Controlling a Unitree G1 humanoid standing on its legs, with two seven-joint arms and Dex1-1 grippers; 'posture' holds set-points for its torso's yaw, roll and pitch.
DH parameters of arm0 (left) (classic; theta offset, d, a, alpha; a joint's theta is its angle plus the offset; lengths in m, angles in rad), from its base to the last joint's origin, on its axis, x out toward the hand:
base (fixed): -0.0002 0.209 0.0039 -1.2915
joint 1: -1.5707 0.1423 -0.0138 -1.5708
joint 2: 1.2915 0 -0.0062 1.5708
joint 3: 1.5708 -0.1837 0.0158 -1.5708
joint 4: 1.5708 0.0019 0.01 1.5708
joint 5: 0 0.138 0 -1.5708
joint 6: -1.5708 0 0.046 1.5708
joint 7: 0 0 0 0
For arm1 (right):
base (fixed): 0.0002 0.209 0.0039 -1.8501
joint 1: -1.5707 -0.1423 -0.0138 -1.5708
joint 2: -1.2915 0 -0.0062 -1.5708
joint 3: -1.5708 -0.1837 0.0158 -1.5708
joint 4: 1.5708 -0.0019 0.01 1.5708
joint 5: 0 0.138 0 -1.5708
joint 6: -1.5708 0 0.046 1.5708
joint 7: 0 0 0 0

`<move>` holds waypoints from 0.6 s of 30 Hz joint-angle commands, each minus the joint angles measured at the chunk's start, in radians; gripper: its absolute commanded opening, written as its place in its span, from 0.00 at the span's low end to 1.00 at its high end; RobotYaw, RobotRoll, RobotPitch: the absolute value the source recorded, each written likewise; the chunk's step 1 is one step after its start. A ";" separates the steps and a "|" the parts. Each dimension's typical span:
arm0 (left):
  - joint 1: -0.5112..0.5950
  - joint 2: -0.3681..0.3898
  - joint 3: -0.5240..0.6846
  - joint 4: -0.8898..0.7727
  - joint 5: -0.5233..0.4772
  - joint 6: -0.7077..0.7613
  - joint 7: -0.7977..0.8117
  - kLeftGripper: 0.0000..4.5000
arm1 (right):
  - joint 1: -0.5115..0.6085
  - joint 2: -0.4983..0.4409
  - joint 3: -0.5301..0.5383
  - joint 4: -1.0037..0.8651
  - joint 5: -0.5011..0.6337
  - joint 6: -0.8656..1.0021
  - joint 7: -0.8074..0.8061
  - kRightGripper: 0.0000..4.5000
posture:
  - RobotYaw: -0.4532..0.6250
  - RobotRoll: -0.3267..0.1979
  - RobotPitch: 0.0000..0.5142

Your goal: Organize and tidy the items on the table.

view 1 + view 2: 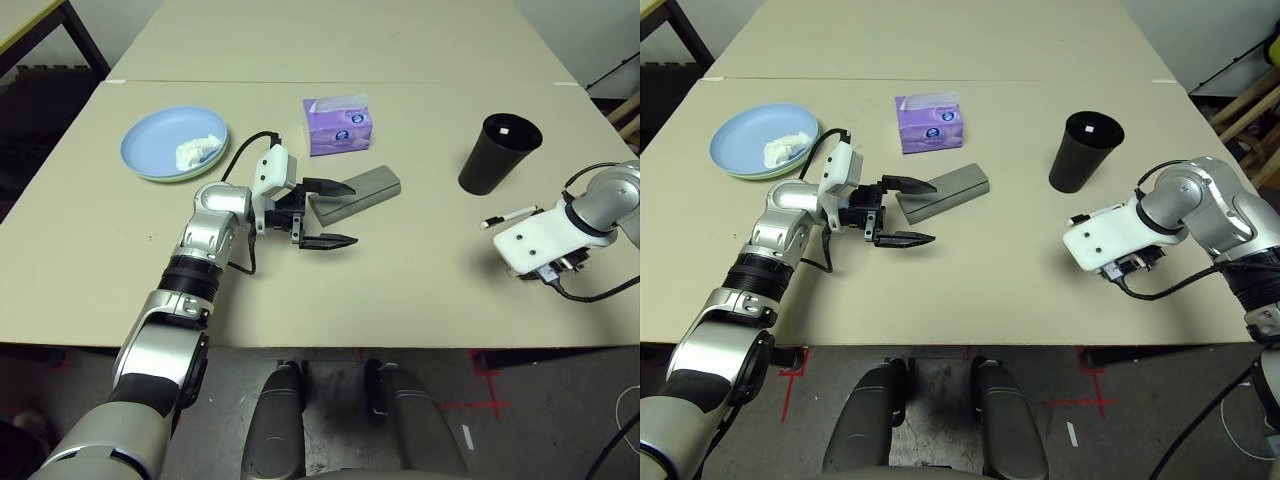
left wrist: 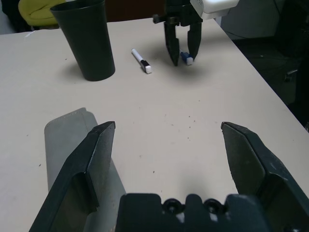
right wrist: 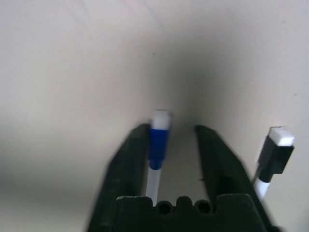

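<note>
table [image 1: 400, 290]: beige top with a thin seam running across the far part.
left gripper [image 1: 328, 213]: fingers spread wide, pointing sideways toward the robot's right, just above the table; nothing between them.
glasses case [image 1: 355, 194]: grey, lying flat near the middle of the table; the far finger of the left gripper lies over its near-left end, the near finger is beside it over bare table.
right gripper [image 2: 182, 46]: pointing nearly straight down at the table on the robot's right; fingers narrowed around the blue pen but a gap shows on one side, so a firm grip cannot be told.
blue pen [image 3: 158, 140]: white body with blue cap, lying on the table between the right gripper's fingers, against one of them.
black pen [image 1: 508, 216]: white body with black cap, on the table just beside the right gripper, between it and the cup.
cup [image 1: 498, 153]: black, upright, far right of the table.
tissue box [image 1: 338, 125]: purple, beyond the glasses case.
plate [image 1: 150, 140]: light blue, stacked on a pale green one, far left.
tissue [image 1: 198, 150]: crumpled, white, lying in the blue plate.
</note>
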 commanded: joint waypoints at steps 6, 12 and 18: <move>-0.015 0.003 -0.012 0.000 0.014 -0.018 -0.004 1.00 | -0.028 -0.080 0.072 -0.091 0.246 0.211 0.052 0.07 | 0.50 0.62 0.40; -0.028 0.002 -0.013 0.026 0.018 -0.031 -0.006 1.00 | -0.104 -0.105 0.068 -0.192 0.566 0.539 0.052 0.07 | 0.49 0.62 0.38; -0.032 0.002 -0.014 0.034 0.020 -0.036 -0.006 1.00 | -0.137 0.100 -0.205 -0.178 0.754 0.839 -0.099 0.07 | 0.49 0.62 0.37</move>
